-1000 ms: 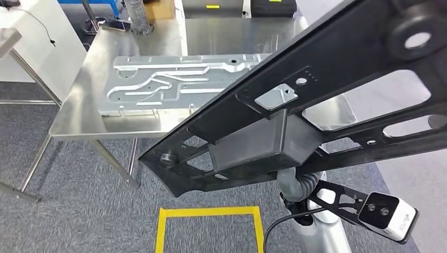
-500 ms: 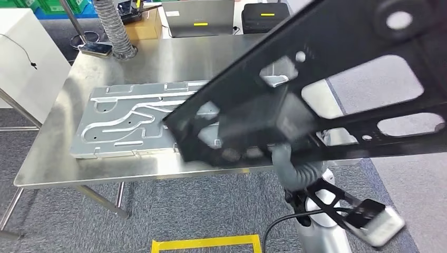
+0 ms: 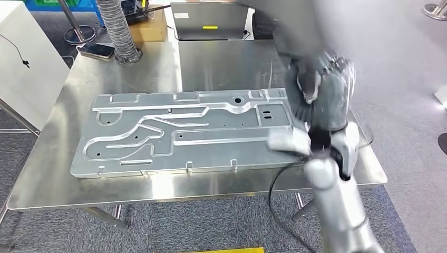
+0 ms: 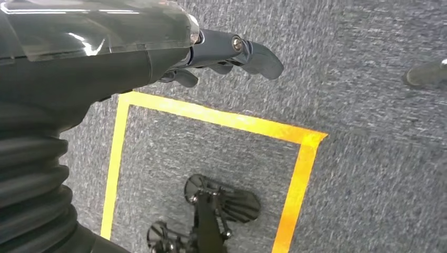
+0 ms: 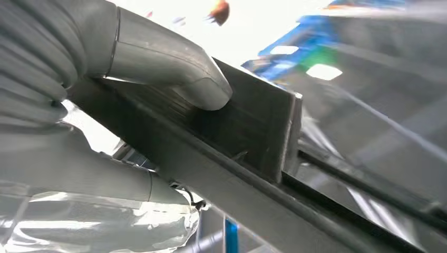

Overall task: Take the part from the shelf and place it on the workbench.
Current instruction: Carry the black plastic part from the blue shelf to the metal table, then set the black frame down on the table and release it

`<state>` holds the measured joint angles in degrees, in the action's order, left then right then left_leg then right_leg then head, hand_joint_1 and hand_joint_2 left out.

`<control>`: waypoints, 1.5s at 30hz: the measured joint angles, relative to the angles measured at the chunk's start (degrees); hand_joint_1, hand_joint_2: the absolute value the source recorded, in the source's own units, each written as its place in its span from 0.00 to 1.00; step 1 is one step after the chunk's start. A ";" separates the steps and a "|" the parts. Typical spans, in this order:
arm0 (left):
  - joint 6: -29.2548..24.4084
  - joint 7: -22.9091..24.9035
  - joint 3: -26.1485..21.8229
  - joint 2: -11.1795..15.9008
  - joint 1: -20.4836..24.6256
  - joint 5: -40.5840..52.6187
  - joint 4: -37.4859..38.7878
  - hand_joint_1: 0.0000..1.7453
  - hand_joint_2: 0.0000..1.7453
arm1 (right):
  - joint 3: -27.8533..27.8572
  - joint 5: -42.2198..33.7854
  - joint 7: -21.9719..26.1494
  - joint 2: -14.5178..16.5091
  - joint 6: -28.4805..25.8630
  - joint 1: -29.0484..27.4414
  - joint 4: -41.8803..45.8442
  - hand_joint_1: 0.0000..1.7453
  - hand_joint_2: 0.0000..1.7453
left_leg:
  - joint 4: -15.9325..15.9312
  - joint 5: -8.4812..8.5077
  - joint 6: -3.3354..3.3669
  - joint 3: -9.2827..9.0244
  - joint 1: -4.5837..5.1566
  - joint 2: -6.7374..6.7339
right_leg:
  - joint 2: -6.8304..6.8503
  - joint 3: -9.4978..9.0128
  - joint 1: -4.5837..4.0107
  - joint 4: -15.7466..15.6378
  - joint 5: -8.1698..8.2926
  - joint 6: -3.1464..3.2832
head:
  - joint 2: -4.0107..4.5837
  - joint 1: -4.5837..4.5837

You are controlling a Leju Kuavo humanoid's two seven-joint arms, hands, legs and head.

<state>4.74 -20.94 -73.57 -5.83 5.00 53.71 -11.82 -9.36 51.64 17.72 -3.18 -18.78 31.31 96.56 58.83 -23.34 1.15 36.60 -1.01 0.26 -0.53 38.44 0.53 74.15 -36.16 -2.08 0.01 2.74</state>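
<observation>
Above steel workbench (image 3: 132, 184), part (image 5: 253, 126) under right fingers (image 5: 174, 68).

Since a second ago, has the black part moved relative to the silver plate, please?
Yes: the black part, gripped by the right hand, has swung up and right, off the silver plate it overlapped.

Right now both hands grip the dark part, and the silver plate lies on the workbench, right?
No: the left wrist view shows the left hand empty above the carpet. The right hand alone grips the dark part; the silver plate lies on the workbench.
</observation>
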 joint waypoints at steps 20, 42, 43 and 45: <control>-0.02 -0.61 1.31 0.08 0.97 2.81 0.00 0.00 1.00 | -23.48 29.73 -9.51 13.43 23.17 24.58 -67.18 1.00 1.00 | 2.23 1.80 -2.71 2.45 0.11 0.02 | 0.39 -5.96 -0.60 -15.70 8.93 3.05 | 0.00 -0.01; 0.26 -4.73 1.63 -0.19 0.58 3.02 0.00 0.00 0.00 | -31.52 25.60 -9.97 19.10 25.42 23.90 -75.52 0.00 0.00 | 3.66 -2.69 -2.55 0.77 0.19 -0.08 | 0.54 -5.23 -0.39 -16.99 11.06 3.67 | 0.00 0.00; 0.25 -5.03 1.63 -0.20 0.50 2.86 0.00 0.00 0.00 | -31.52 24.61 -9.65 19.12 25.04 23.76 -75.53 0.00 0.00 | 7.16 -4.54 -2.76 2.26 0.16 -0.08 | 0.56 -5.31 -0.43 -17.08 11.07 3.79 | 0.00 0.00; 0.30 -5.42 1.62 -0.15 0.30 2.56 0.00 0.00 0.00 | -31.25 21.77 -8.22 19.14 24.30 23.26 -75.40 0.00 0.00 | 13.96 -7.26 -3.14 5.42 0.01 -0.09 | 0.56 -5.31 -0.47 -17.02 11.02 3.85 | -0.01 0.00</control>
<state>5.04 -26.37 -71.94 -5.98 5.31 56.28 -11.82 -40.61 73.41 9.50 15.97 5.51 54.57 21.16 72.79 -30.60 -1.99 42.02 -1.00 0.17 0.03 33.13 0.06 57.13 -25.14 1.77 0.00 2.74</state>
